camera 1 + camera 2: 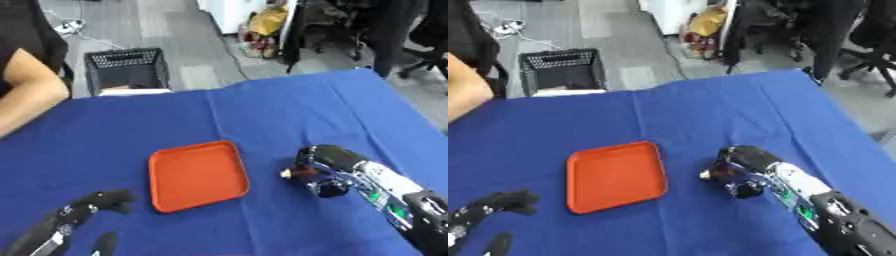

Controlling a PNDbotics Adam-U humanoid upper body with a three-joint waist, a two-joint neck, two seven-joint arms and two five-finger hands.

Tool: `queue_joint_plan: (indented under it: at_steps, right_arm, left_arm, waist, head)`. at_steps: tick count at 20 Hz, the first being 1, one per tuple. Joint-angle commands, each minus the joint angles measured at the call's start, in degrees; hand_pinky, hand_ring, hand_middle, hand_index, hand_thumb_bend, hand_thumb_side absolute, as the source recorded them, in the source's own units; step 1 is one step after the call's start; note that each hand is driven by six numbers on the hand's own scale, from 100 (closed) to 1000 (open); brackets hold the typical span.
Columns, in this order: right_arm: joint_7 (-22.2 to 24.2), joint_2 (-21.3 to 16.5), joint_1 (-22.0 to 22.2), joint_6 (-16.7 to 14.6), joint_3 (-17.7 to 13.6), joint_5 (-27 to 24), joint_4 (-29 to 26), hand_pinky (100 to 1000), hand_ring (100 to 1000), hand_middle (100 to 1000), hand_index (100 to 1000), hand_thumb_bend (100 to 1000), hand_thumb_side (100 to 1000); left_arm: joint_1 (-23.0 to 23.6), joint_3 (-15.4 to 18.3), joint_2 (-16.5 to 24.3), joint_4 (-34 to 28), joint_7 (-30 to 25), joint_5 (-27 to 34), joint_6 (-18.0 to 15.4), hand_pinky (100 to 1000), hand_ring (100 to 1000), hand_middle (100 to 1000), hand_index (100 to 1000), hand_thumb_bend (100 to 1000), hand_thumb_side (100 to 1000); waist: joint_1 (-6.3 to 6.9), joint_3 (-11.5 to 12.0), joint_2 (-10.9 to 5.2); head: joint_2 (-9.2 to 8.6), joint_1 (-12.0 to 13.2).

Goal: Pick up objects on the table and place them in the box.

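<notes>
Orange tray [197, 175] lies on the blue desk [262, 110], just left of your right hand [322, 167], which is clenched on something small; your left hand [92, 202] hovers open near-left.

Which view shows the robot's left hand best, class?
The left eye view: the left hand shows with its dark fingers and forearm above the blue cloth, beside the orange tray. The right eye view crops it against the lower left edge.
</notes>
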Motion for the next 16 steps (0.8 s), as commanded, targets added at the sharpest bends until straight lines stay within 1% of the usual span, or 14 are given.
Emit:
queue_joint_plan:
  at_steps: [1,7,16]
  right_arm:
    - [-0.81,-1.54,-0.03,0.3,-0.75,-0.43,0.02,635,728,702,531,100,100]
    - [-2.01,-1.77,-0.14,0.73,-1.4,-1.11,-1.1,633,724,694,518,100,100]
    - [-3.79,-2.91,-0.95,2.53,-3.91,-2.4,-7.45,630,718,682,518,100,100]
  left_arm:
    - [-0.31,-0.03,0.06,-0.61,-0.09,0.13,-0.15,898,761,850,1000,100,716]
    - [-0.28,0.0,0.06,-0.62,-0.07,0.11,-0.15,898,761,850,1000,100,716]
    - [-0.19,0.07,0.08,-0.57,-0.02,0.0,-0.16,898,761,850,1000,100,715]
  waist:
    - [0.13,-0.19,-0.44]
    - [0.15,-0.22,-0.45]
    - [0.15,-0.37,-0.47]
  head:
    - [-0.45,-0.25]
    - [-0.51,-0.18]
    - [-0.61,-0.06]
